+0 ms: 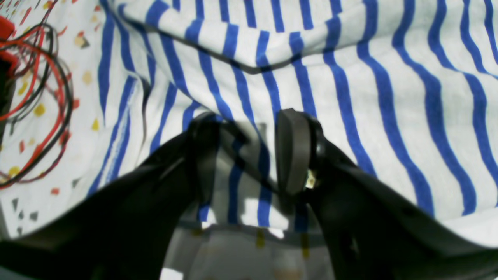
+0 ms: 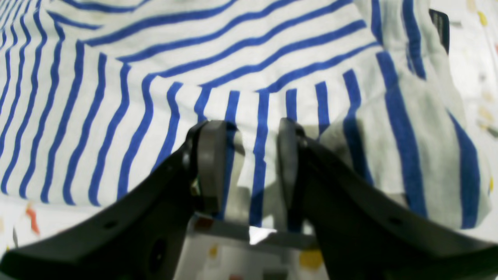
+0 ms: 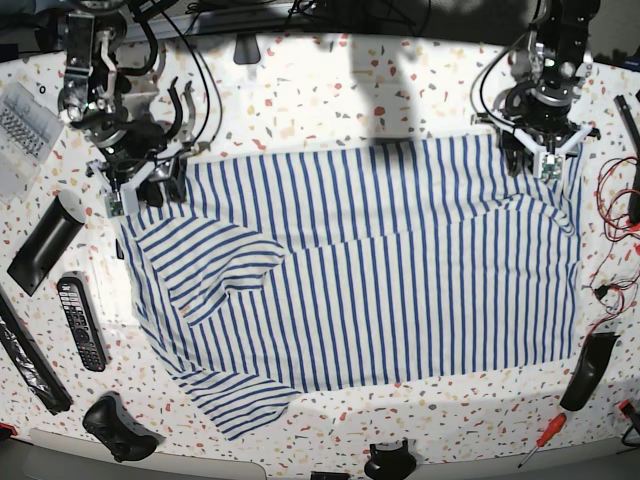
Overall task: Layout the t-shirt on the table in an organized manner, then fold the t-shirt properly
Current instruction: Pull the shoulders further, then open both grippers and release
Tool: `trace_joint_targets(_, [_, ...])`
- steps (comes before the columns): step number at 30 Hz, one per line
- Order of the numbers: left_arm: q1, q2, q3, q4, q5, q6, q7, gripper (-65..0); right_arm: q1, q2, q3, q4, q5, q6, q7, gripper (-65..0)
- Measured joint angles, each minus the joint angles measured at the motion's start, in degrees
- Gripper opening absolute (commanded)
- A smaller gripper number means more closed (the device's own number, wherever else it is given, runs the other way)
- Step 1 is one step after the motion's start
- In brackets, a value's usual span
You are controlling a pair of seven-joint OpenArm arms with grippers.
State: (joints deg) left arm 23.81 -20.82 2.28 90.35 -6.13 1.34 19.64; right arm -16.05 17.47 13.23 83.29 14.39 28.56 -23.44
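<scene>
Left gripper, beside red wires [image 3: 615,225], and right gripper [image 2: 245,163], away from them, pinch the t-shirt [image 3: 380,270].

The t-shirt [image 3: 380,270] lies on the table [image 3: 330,90], a tool pinching each far corner.

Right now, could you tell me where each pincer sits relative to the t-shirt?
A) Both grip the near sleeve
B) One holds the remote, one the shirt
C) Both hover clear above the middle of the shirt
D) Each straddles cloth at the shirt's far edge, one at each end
D: the left pincer and right pincer each have striped cloth of the t-shirt between their pads, at opposite ends of its far edge.
</scene>
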Motion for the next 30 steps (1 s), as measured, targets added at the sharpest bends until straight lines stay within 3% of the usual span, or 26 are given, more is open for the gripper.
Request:
trace_joint_targets(14, [2.97,0.0,0.0,2.75,0.46,0.17,1.66,-41.1,-14.45,-0.22,7.43,11.19,-0.55,0.2,-1.36,-42.7])
trace_joint_targets(22, [11.1,0.07,0.17,9.86,3.08,-0.33,4.04,-41.1,-21.03,-0.33,12.72,14.38,-0.42,0.2,-2.19,-42.7])
trace_joint_targets(30, [16.41,0.17,0.28,14.01,6.19,-0.22,5.42,-41.1,-26.88,-0.28,13.2,17.35,-0.44,0.13,-2.25,-42.7])
